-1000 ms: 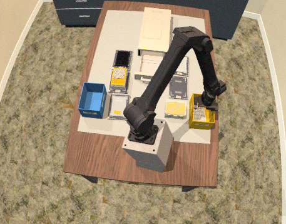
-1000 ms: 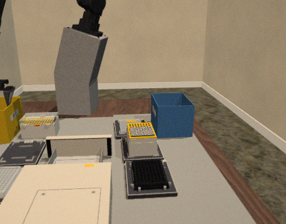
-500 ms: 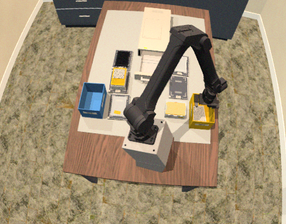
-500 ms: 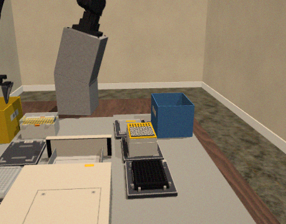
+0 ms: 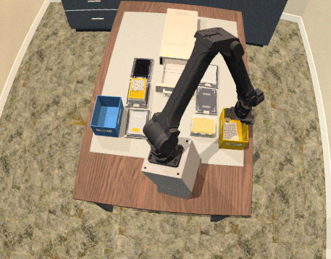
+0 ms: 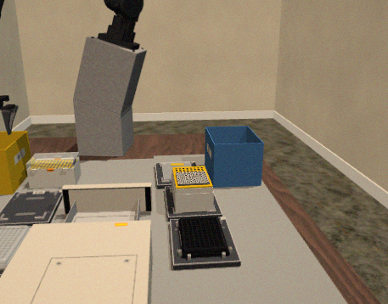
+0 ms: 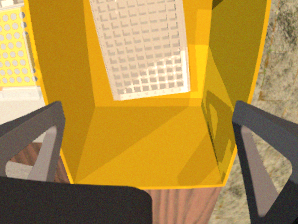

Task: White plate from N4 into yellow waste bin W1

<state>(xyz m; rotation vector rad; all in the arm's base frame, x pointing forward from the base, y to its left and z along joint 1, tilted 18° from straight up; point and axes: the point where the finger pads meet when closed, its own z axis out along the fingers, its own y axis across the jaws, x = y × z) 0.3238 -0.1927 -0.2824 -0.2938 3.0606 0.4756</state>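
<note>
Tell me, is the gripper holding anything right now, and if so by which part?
Nothing is held. The gripper is open above the yellow waste bin, and the white plate lies inside the bin, apart from the fingers.

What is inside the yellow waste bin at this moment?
The white plate with a grid of wells lies inside the yellow waste bin, flat on its floor. The open gripper above holds nothing. The bin floor beneath the plate is covered.

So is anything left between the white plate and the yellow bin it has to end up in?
Nothing visible. The white plate already lies inside the yellow bin, flat on its floor, and the gripper hangs open and empty above the bin's mouth.
</note>
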